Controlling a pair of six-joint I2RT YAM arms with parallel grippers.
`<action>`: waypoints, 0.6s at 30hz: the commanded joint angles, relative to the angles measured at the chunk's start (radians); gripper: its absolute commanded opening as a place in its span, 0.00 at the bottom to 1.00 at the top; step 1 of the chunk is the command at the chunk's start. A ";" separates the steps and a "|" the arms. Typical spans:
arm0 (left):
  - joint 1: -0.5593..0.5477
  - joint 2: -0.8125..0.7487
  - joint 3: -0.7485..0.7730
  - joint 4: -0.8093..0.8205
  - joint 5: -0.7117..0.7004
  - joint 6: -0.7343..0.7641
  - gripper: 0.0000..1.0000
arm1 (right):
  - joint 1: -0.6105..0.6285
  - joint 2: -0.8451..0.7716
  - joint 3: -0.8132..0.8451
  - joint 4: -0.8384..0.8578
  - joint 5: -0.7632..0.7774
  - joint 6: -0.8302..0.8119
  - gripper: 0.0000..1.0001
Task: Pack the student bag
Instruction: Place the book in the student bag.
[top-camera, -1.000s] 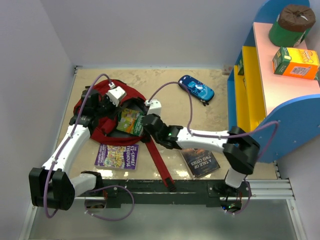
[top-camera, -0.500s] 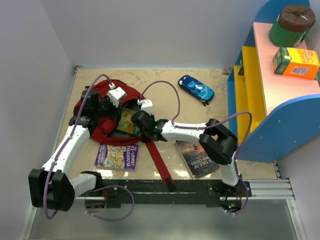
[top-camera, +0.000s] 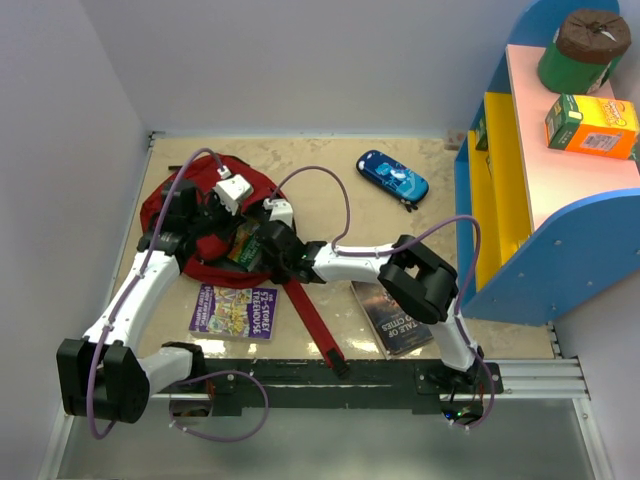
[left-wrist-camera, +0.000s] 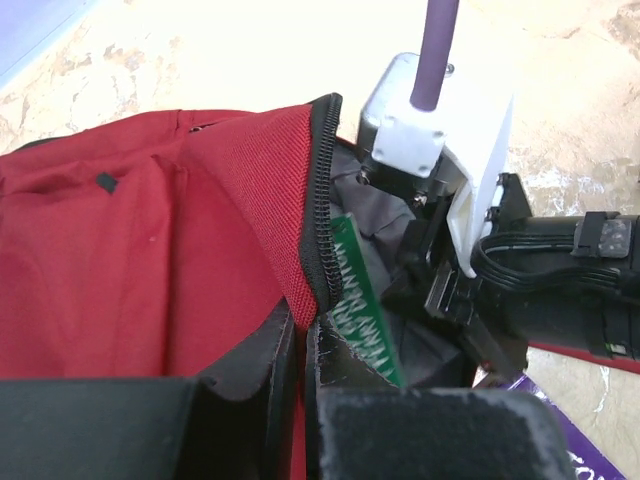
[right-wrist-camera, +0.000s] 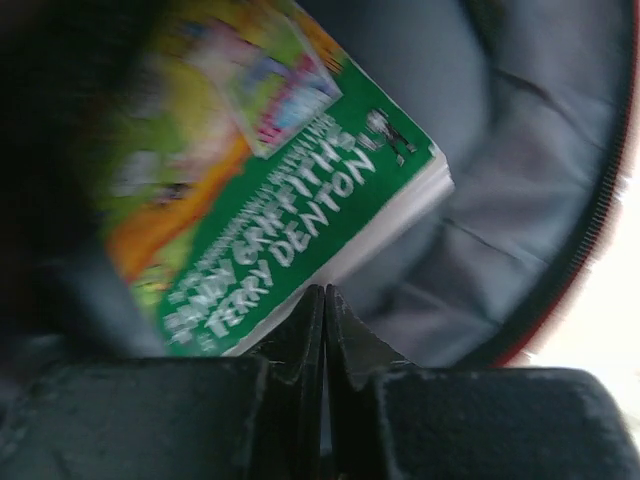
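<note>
The dark-red student bag (top-camera: 190, 210) lies open at the table's left, its grey lining (right-wrist-camera: 520, 200) showing. My left gripper (left-wrist-camera: 305, 325) is shut on the bag's black-zippered rim (left-wrist-camera: 325, 200) and holds the mouth open; from above this gripper (top-camera: 218, 218) sits over the bag. A green book (right-wrist-camera: 270, 230) sits partly inside the bag, also visible as a green edge (left-wrist-camera: 362, 310). My right gripper (right-wrist-camera: 322, 295) is shut with nothing between its jaws, its tips against the book's page edge. From above, the right gripper (top-camera: 254, 248) reaches into the bag's mouth.
A purple book (top-camera: 235, 312) lies just in front of the bag, and a long red strap (top-camera: 312, 325) runs toward the near edge. A dark book (top-camera: 400, 318) lies near the right arm. A blue pencil case (top-camera: 393, 177) is at the back. A blue-yellow shelf (top-camera: 520, 180) stands right.
My right gripper has shut and moved left into the bag's mouth, and the green book has slid deeper inside. The left gripper has kept its hold on the rim.
</note>
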 joint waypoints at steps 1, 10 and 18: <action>0.006 -0.029 0.045 0.029 0.057 0.014 0.00 | -0.007 -0.034 0.005 0.320 -0.138 0.044 0.11; 0.007 -0.033 0.007 0.045 0.008 0.040 0.00 | -0.047 -0.274 -0.319 0.309 -0.054 0.005 0.63; 0.007 -0.005 0.019 0.060 0.002 0.018 0.00 | 0.036 -0.558 -0.616 0.412 -0.055 -0.228 0.70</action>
